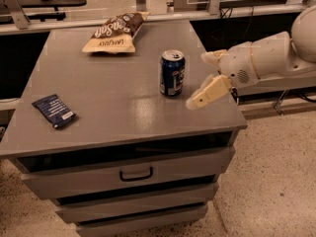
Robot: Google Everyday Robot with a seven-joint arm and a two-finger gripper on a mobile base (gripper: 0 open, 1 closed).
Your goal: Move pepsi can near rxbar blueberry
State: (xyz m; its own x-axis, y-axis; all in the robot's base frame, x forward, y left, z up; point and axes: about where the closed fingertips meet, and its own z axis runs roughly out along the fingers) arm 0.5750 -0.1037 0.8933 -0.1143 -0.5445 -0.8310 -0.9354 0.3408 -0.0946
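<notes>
Camera view: cream gripper [196,81], jaws apart, hangs just right of upright blue pepsi can [172,73]. Flat dark-blue rxbar blueberry [54,111] lies well left of it.

Cream hand [196,81] beside blue pepsi can [172,74]; dark-blue rxbar blueberry [54,110]; grey tabletop [123,112].

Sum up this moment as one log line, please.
gripper: open, just right of can, not touching | can: upright on table | blue bar: flat, left side, apart from can
</notes>
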